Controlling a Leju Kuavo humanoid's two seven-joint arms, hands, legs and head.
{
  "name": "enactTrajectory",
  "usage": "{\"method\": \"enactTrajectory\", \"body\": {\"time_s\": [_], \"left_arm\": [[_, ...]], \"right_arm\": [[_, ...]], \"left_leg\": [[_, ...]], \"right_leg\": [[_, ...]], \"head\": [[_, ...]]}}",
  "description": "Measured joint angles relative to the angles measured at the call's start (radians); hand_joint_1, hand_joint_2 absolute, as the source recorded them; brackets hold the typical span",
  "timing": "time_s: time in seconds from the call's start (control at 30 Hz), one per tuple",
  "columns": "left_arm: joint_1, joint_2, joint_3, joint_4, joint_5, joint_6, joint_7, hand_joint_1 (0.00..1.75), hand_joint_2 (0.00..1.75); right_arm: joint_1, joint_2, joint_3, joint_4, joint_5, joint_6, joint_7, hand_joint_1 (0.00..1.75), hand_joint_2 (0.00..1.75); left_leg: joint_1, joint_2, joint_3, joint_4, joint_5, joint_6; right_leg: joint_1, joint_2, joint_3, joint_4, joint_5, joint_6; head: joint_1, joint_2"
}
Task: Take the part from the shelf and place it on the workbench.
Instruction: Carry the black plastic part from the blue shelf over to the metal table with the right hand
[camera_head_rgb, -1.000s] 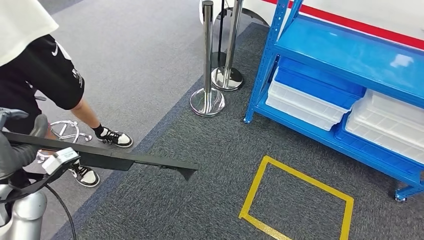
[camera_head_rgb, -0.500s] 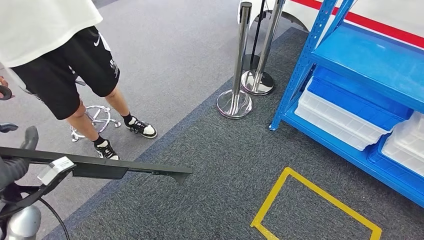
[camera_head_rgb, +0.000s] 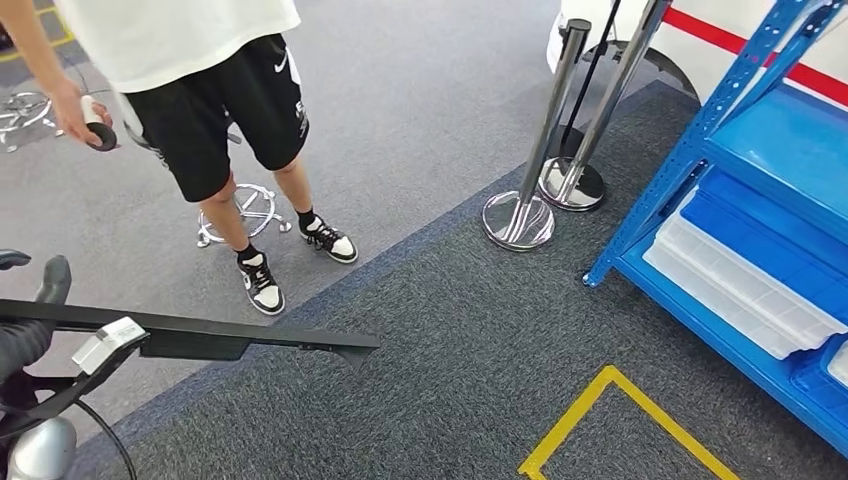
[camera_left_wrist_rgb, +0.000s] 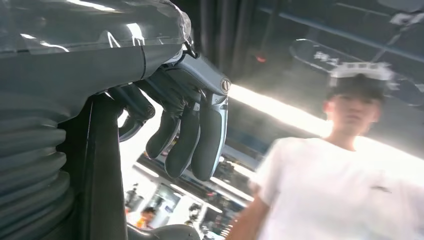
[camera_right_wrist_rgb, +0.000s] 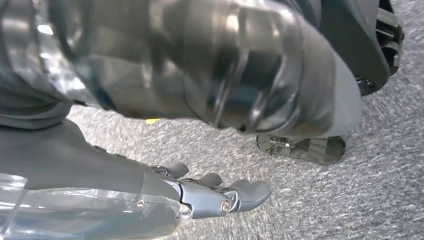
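A: Part (camera_head_rgb: 200, 335) first. Long, flat, dark strip with a pointed far tip, carried level above the grey carpet (camera_head_rgb: 450, 350), running from the lower left of the head view out toward the middle.

B: Relative to the hand?

A: Left hand (camera_head_rgb: 25, 335) clamps the near end. In the head view the strip passes straight through the grip, thumb sticking up behind it. In the left wrist view the fingers (camera_left_wrist_rgb: 192, 135) curl down over the edge of a dark bar, which I take to be the same part (camera_left_wrist_rgb: 102, 165). Most of its length juts out beyond the hand, unsupported.

B: Right hand?

A: Right hand (camera_right_wrist_rgb: 220, 192) hangs over speckled carpet, fingers loosely spread, nothing in them.

B: Any writing?

A: White label (camera_head_rgb: 105, 342) stuck on the wrist camera near the grip; text too small to read. Person (camera_head_rgb: 200, 70) in a white shirt and black shorts stands at the upper left; a white swoosh logo (camera_head_rgb: 283, 62) on one leg of the shorts, a second white print lower on that leg, unreadable. Black-and-white sneakers (camera_head_rgb: 262, 282).

B: Surroundings?

A: Blue shelf (camera_head_rgb: 720, 130) at the right edge, white-lidded blue bins (camera_head_rgb: 740, 285) on its bottom level. Two chrome stanchions (camera_head_rgb: 530, 190) stand just beside its corner post. Yellow tape outline (camera_head_rgb: 620, 420) on the carpet in front of the shelf. Chrome stool base (camera_head_rgb: 245, 215) behind the person's legs. Part is well apart from the shelf.
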Motion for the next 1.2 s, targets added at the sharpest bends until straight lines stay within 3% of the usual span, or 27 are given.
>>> {"method": "enactTrajectory", "body": {"time_s": [0.03,0.1,0.13,0.17,0.2,0.23,0.3,0.37,0.43,0.47,0.53,0.6,0.67,0.7,0.77,0.83,0.9,0.97,1.03,1.1,1.17,1.2], "left_arm": [[-0.001,0.000,0.000,-0.003,-0.001,0.000,0.004,1.75,1.75],[-0.003,0.000,-0.001,-0.007,-0.002,0.000,0.010,1.75,1.75],[-0.003,0.000,-0.001,-0.007,-0.004,0.000,0.012,1.75,1.75],[-0.002,0.000,-0.002,-0.007,-0.008,0.000,0.015,1.75,1.75],[0.000,0.000,-0.003,-0.007,-0.011,0.000,0.018,1.75,1.75],[0.001,0.000,-0.003,-0.008,-0.013,0.000,0.020,1.75,1.75],[0.001,0.000,-0.004,-0.010,-0.012,0.000,0.017,1.75,1.75],[0.002,0.000,-0.004,-0.013,-0.009,0.000,0.013,1.75,1.75],[0.004,0.001,-0.004,-0.015,-0.010,0.000,0.013,1.75,1.75],[0.006,0.002,-0.004,-0.017,-0.010,0.000,0.014,1.75,1.75],[0.009,0.005,-0.004,-0.021,-0.010,0.000,0.017,1.75,1.75],[0.010,0.008,-0.004,-0.023,-0.010,0.000,0.018,1.75,1.75],[0.016,0.009,-0.004,-0.024,-0.009,0.000,0.019,1.75,1.75],[0.019,0.010,-0.004,-0.024,-0.008,0.000,0.019,1.75,1.75],[0.024,0.013,-0.003,-0.026,-0.007,0.000,0.020,1.75,1.75],[0.037,0.022,0.001,-0.041,-0.003,0.000,0.017,1.75,1.75],[0.068,0.034,0.017,-0.069,0.007,0.000,0.003,1.75,1.75],[0.115,0.044,0.051,-0.100,0.017,0.000,-0.028,1.75,1.75],[0.157,0.047,0.090,-0.127,0.026,0.000,-0.063,1.75,1.75],[0.184,0.046,0.122,-0.145,0.033,0.000,-0.084,1.75,1.75],[0.209,0.043,0.145,-0.156,0.034,0.000,-0.095,1.75,1.75],[0.222,0.041,0.155,-0.160,0.033,0.000,-0.099,1.75,1.75]], "right_arm": [[0.000,0.000,0.000,-0.001,0.001,0.000,0.000,0.00,0.00],[0.002,0.000,0.000,-0.002,0.004,0.002,0.000,0.00,0.00],[0.003,0.001,0.000,-0.002,0.005,0.002,0.000,0.00,0.00],[0.004,0.001,0.000,-0.003,0.006,0.002,0.001,0.00,0.00],[0.004,0.001,0.000,-0.003,0.007,0.001,0.001,0.00,0.00],[0.005,0.001,0.000,-0.004,0.008,0.001,0.001,0.00,0.00],[0.005,0.001,0.000,-0.005,0.009,0.002,0.001,0.00,0.00],[0.005,0.001,0.001,-0.006,0.010,0.002,0.001,0.00,0.00],[0.003,0.001,0.001,-0.007,0.010,0.000,0.000,0.00,0.00],[0.001,0.002,0.001,-0.008,0.011,-0.001,0.001,0.00,0.00],[0.000,0.005,0.001,-0.009,0.012,-0.003,0.001,0.00,0.00],[0.002,0.006,0.001,-0.010,0.012,-0.005,0.001,0.00,0.00],[0.003,0.007,0.001,-0.010,0.013,-0.006,0.001,0.00,0.00],[0.003,0.007,0.001,-0.010,0.014,-0.008,0.002,0.00,0.00],[0.002,0.010,0.002,-0.010,0.015,-0.016,0.002,0.00,0.00],[0.001,0.026,0.001,-0.011,0.012,-0.045,0.004,0.00,0.00],[-0.001,0.053,0.001,-0.013,0.011,-0.090,0.010,0.00,0.00],[-0.006,0.080,0.002,-0.015,0.017,-0.122,0.019,0.00,0.00],[-0.008,0.102,0.004,-0.015,0.026,-0.140,0.025,0.00,0.00],[-0.008,0.116,0.007,-0.015,0.033,-0.147,0.029,0.00,0.00],[-0.008,0.125,0.010,-0.016,0.039,-0.150,0.032,0.00,0.00],[-0.008,0.127,0.011,-0.016,0.041,-0.152,0.033,0.00,0.00]], "left_leg": [[0.003,-0.010,0.001,-0.005,0.004,0.006],[0.003,-0.031,0.001,-0.007,0.007,0.013],[0.002,-0.042,0.000,-0.007,0.007,0.014],[0.002,-0.056,0.000,-0.006,0.008,0.015],[0.001,-0.070,-0.001,-0.004,0.007,0.015],[0.001,-0.085,0.000,-0.001,0.007,0.014],[0.000,-0.112,-0.003,0.007,0.004,0.009],[0.000,-0.136,-0.010,0.013,0.003,-0.001],[0.002,-0.160,-0.018,0.012,0.008,-0.014],[0.003,-0.156,-0.021,0.015,0.007,-0.019],[0.002,-0.107,-0.042,0.060,-0.023,-0.029],[0.004,-0.049,-0.095,0.176,-0.085,-0.037],[0.009,-0.036,-0.144,0.282,-0.124,-0.042],[0.010,-0.033,-0.149,0.293,-0.120,-0.043],[0.010,-0.016,-0.096,0.196,-0.064,-0.039],[0.000,0.031,-0.024,0.064,-0.020,-0.026],[-0.010,0.051,0.000,0.015,-0.016,-0.014],[-0.008,0.030,0.002,0.006,-0.011,-0.004],[-0.001,0.009,0.009,-0.009,-0.004,0.007],[0.002,-0.014,0.013,-0.015,0.000,0.015],[0.002,-0.042,0.012,-0.014,0.000,0.016],[0.002,-0.057,0.013,-0.013,-0.001,0.016]], "right_leg": [[-0.002,0.027,-0.014,0.035,-0.025,0.003],[-0.004,0.081,-0.074,0.161,-0.090,0.005],[-0.004,0.091,-0.107,0.223,-0.112,0.006],[-0.004,0.096,-0.128,0.259,-0.116,0.006],[-0.004,0.098,-0.133,0.258,-0.098,0.005],[-0.004,0.104,-0.120,0.219,-0.062,0.003],[-0.008,0.147,-0.069,0.090,0.011,-0.001],[-0.011,0.185,-0.040,0.014,0.036,-0.006],[-0.009,0.175,-0.037,0.005,0.035,-0.012],[-0.009,0.161,-0.035,0.000,0.037,-0.018],[-0.010,0.134,-0.029,-0.009,0.042,-0.032],[-0.006,0.108,-0.027,-0.012,0.041,-0.041],[-0.002,0.080,-0.026,-0.011,0.038,-0.044],[0.000,0.067,-0.026,-0.011,0.036,-0.044],[0.003,0.041,-0.021,-0.010,0.031,-0.043],[0.008,0.021,-0.014,-0.009,0.023,-0.038],[0.013,0.005,-0.008,-0.010,0.018,-0.032],[0.014,-0.007,-0.003,-0.012,0.013,-0.024],[0.010,0.029,-0.011,0.019,-0.013,-0.016],[0.004,0.081,-0.059,0.125,-0.071,-0.011],[0.000,0.095,-0.121,0.242,-0.112,-0.007],[-0.002,0.096,-0.136,0.262,-0.107,-0.005]], "head": [[0.000,0.000],[0.000,0.000],[0.000,0.000],[0.000,0.000],[0.000,0.000],[0.000,0.000],[0.000,0.000],[0.000,0.000],[0.000,0.000],[0.000,0.000],[-0.001,0.000],[-0.001,0.000],[-0.001,0.000],[-0.001,0.000],[-0.001,0.000],[-0.001,0.000],[-0.001,0.000],[-0.001,0.000],[-0.001,0.000],[0.000,0.000],[0.000,0.000],[0.000,0.000]]}}
